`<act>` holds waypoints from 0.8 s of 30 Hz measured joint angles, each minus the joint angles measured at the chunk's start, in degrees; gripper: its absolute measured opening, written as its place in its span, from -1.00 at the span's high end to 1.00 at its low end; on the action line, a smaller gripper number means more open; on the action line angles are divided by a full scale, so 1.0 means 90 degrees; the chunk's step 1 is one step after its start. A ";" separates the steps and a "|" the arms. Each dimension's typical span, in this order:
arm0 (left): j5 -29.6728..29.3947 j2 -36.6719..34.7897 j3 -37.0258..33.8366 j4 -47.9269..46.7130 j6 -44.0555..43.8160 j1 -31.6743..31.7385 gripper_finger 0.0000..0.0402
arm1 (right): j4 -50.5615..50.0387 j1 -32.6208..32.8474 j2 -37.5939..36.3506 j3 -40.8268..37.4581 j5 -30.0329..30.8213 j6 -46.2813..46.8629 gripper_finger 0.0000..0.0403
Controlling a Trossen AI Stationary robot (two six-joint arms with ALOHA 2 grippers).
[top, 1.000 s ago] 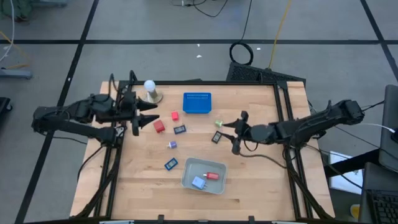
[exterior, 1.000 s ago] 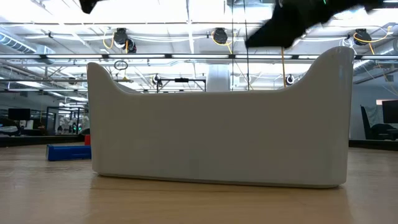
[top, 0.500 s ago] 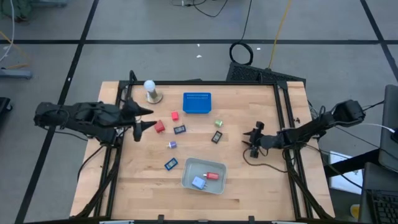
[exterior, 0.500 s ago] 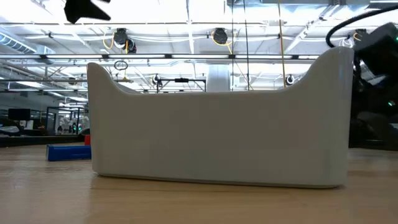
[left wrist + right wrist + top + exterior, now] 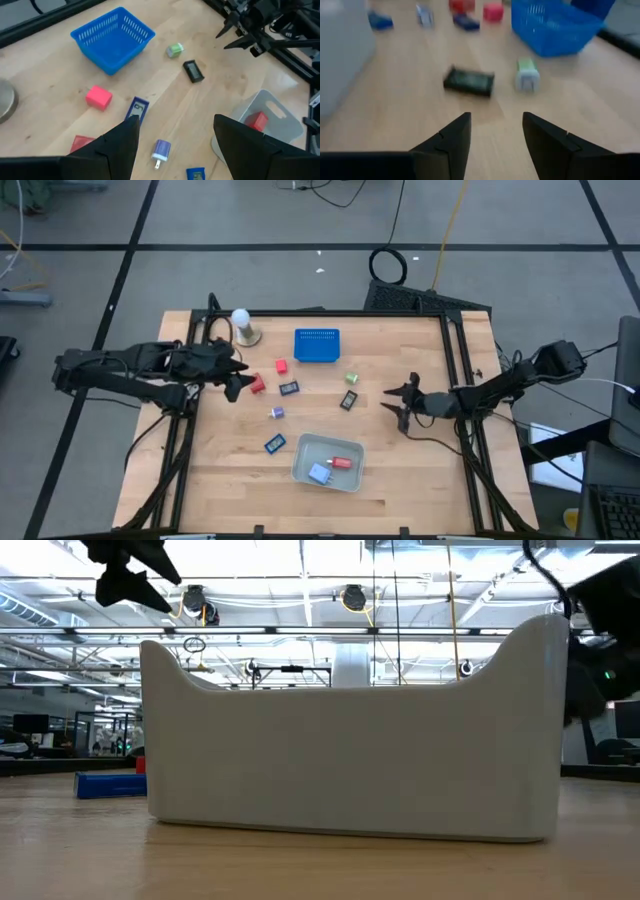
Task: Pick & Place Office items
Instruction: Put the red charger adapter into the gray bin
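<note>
Left pincer [image 5: 236, 378] hangs over the worktop's [image 5: 420, 470] left part, just beside the red piece [image 5: 257, 384]; its fingers [image 5: 112, 145] are spread and hold nothing. Right pincer [image 5: 400, 402] hangs over the right part of the worktop, well apart from the pieces, fingers [image 5: 451, 136] spread and empty.

Loose pieces on the worktop:
- a pink-red cube [image 5: 281, 366], near the blue basket [image 5: 317, 345];
- the red piece, just left of a dark blue piece [image 5: 289, 388];
- a green piece [image 5: 351, 378] with a black piece [image 5: 347, 401] near it, both between the basket and the right pincer;
- a purple piece [image 5: 277, 412] near the worktop's middle;
- a blue piece [image 5: 274, 443] just left of the grey tray [image 5: 305, 455].

Inside the tray lie a red piece [image 5: 341, 462] and a pale blue piece [image 5: 319, 474]. They are close together; contact cannot be told.

A white ball on a round stand [image 5: 241, 326] stands at the far left corner, near the left arm.

In the low view the tray's wall [image 5: 350, 755] fills most of the picture, and a blue piece shows to its left.
</note>
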 joint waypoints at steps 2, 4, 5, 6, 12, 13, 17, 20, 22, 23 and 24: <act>0.0018 0.0036 0.0000 0.0136 0.0038 0.0030 -0.27 | 0.0561 0.0000 -0.0015 0.0000 0.0003 0.0005 0.15; 0.0032 0.0040 0.0000 0.0217 0.0040 0.0054 -0.27 | 0.0880 0.0000 -0.0005 -0.0002 0.0003 0.0006 0.15; 0.0032 0.0038 0.0000 0.0236 0.0042 0.0059 -0.27 | 0.1040 0.0000 -0.0006 -0.0002 0.0004 0.0008 0.15; 0.0027 0.0035 0.0000 0.0236 0.0041 0.0059 -0.27 | 0.1194 0.0000 -0.0011 -0.0002 0.0006 0.0011 0.15; 0.0011 0.0037 0.0000 0.0227 0.0052 0.0059 -0.27 | 0.1432 0.0000 -0.0010 -0.0007 0.0011 0.0013 0.15; 0.0011 0.0037 0.0000 0.0226 0.0058 0.0059 -0.27 | 0.1422 0.0000 -0.0010 -0.0007 0.0011 0.0013 0.15; 0.0010 0.0037 0.0000 0.0226 0.0057 0.0059 -0.27 | 0.1432 0.0000 -0.0010 -0.0007 0.0013 0.0014 0.15; 0.0008 0.0037 0.0000 0.0226 0.0057 0.0059 -0.27 | 0.1425 0.0000 -0.0010 -0.0007 0.0013 0.0016 0.15; 0.0007 0.0037 0.0000 0.0228 0.0057 0.0059 -0.27 | 0.1439 0.0000 -0.0010 -0.0007 0.0016 0.0016 0.15; 0.0008 0.0037 0.0000 0.0229 0.0056 0.0059 -0.27 | 0.1436 0.0000 -0.0010 -0.0007 0.0016 0.0016 0.15; 0.0008 0.0037 0.0000 0.0238 0.0056 0.0059 -0.27 | 0.1436 0.0000 -0.0010 -0.0007 0.0016 0.0016 0.15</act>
